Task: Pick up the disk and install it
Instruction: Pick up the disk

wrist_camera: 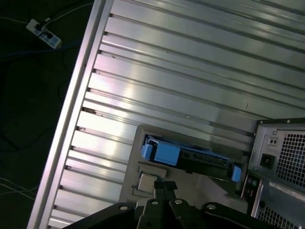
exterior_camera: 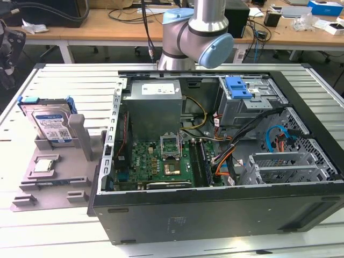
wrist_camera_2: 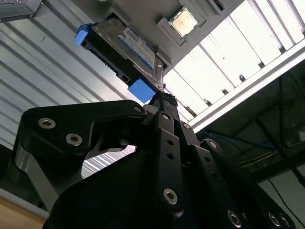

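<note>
My jaws are closed on nothing, well above the slatted aluminium desk (exterior_camera: 70,80). The disk (exterior_camera: 51,124), a silver-grey metal hard drive in a blue plastic bracket, stands on edge in the grey plastic holder (exterior_camera: 59,180) beside the open black computer case (exterior_camera: 215,215). Descending shut, I judge I'd strike its top edge, or disturb the small square silver chip (exterior_camera: 44,165) nearby.

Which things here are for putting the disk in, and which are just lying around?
For the job:
disk, standing in its grey stand
gripper, shut, holding nothing
open computer case

Just lying about:
chip on the stand
power strip on the floor
blue box on the desk behind
</note>
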